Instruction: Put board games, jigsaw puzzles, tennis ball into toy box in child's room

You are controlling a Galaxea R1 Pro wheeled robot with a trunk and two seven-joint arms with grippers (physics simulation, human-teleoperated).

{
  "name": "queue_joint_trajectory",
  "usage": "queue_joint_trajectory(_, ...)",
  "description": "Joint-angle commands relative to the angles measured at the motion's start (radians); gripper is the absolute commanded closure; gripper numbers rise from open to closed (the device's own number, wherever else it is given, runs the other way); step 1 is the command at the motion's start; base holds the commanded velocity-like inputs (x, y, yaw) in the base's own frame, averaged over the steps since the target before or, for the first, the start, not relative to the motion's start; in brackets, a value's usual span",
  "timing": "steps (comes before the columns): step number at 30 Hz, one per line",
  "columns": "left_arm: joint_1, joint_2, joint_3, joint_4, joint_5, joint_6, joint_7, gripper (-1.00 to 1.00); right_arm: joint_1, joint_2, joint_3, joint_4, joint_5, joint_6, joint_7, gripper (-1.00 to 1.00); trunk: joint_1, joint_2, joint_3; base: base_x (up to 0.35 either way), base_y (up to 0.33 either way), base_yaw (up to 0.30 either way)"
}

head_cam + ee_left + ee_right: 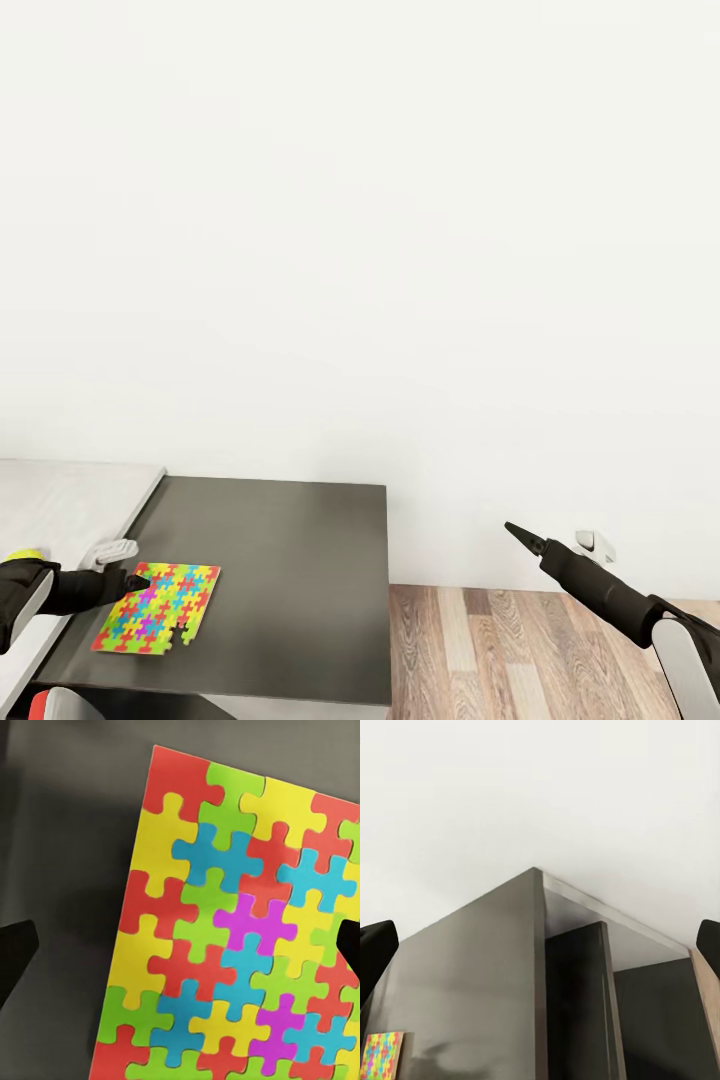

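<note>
Reaching for a jigsaw on the dark grey desk section, with the packing far from finished as far as I can judge.

My left gripper [135, 580] sits at the far-left edge of the jigsaw [158, 608], which lies flat on the dark section of the table [300, 580]; in the left wrist view the sheet [240, 937] spreads between two dark fingertips standing wide apart, so I read the jaws as spread and holding nothing. My right gripper [522, 536] hangs idle over the wood floor [500, 650], jaws parted in its wrist view, nothing in them. A bit of the yellow-green ball [24, 554] peeks beside my left arm on the white top. So this puzzle and the ball are still to be put away; the rest I cannot judge.
</note>
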Motion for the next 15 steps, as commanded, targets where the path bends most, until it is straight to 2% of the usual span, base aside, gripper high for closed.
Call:
queue_joint_trajectory(1, -0.001, -0.001, 0.004, -0.001, 0.002, 0.008, -0.002, -1.0, -0.001, 0.0, -0.002, 0.0, -0.001, 0.006, 0.003, -1.0, 0.001, -0.002, -0.002, 0.0, 0.0, 0.0)
queue_joint_trajectory(15, -0.001, -0.001, 0.003, -0.001, 0.003, 0.004, -0.01, -1.0, -0.001, -0.001, -0.002, 0.0, -0.002, 0.007, 0.009, -1.0, 0.001, -0.002, -0.011, 0.0, 0.0, 0.0)
